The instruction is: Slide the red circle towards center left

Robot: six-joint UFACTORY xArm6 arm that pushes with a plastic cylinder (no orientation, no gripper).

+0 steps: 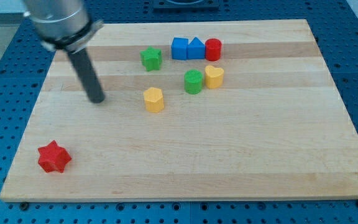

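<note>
My tip [96, 99] rests on the counter [229, 155] at upper left, well apart from every block; there are no fingers, so nothing is held. The red circle [213, 48] sits upper centre, touching the blue blocks [188, 48], which block a straight leftward push.

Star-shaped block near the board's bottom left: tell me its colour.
Red. The star block shows plainly in the camera view, far from my tip.

views: 1 | angle: high, looking down from the board's [185, 155] near edge | range: whole board in frame
</note>
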